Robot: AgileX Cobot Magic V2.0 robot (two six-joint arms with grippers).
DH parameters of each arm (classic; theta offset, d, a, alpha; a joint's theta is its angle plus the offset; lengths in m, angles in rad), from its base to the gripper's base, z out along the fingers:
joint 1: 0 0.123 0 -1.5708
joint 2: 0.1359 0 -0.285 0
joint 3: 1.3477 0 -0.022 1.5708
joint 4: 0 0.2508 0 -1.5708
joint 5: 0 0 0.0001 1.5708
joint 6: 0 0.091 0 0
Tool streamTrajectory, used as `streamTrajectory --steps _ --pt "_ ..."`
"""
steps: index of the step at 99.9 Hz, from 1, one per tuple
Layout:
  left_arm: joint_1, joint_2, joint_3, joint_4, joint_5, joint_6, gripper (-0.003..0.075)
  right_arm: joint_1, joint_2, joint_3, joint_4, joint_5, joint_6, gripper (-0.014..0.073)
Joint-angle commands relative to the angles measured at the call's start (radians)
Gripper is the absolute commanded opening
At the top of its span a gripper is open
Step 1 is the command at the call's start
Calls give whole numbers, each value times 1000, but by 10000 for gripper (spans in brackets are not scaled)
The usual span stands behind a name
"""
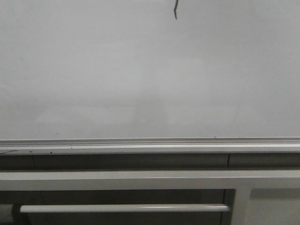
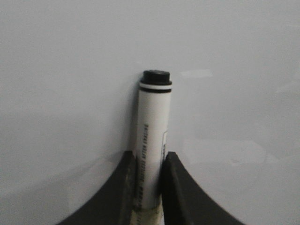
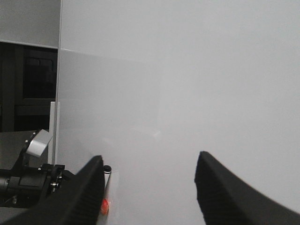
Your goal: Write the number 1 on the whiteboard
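The whiteboard (image 1: 140, 75) fills most of the front view. Near its top edge is a short dark, nearly vertical stroke with a kink, the number 1 (image 1: 176, 11). Neither gripper shows in the front view. In the left wrist view my left gripper (image 2: 150, 158) is shut on a white marker (image 2: 154, 122), whose black end (image 2: 156, 76) points at the whiteboard (image 2: 70, 70). I cannot tell whether it touches. My right gripper (image 3: 149, 161) is open and empty, facing the whiteboard (image 3: 187, 70). The marker's black end (image 3: 107, 168) shows beside one of its fingers.
A silver metal rail (image 1: 150, 144) runs along the board's lower edge, with white frame panels and a white horizontal bar (image 1: 124, 208) below it. In the right wrist view the left arm's dark hardware (image 3: 28, 180) sits by the board's side edge (image 3: 58, 93), with a dark room behind.
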Motion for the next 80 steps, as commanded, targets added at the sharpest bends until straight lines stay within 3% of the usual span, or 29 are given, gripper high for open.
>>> streamTrajectory --steps 1,47,58,69,80 --pt "1 47 -22 -8 -124 17 -20 -2 -7 -33 33 23 -3 386" --pt "1 47 -24 -8 -108 17 -2 -2 -7 -33 33 21 -3 386" --pt "1 47 -24 -8 -106 17 112 -2 -7 -33 33 21 -3 386" --pt "1 47 -24 -13 -108 17 285 -2 -7 -33 33 21 -3 386" --pt "1 47 -24 -29 -130 17 335 -2 -7 -33 33 21 -3 386"
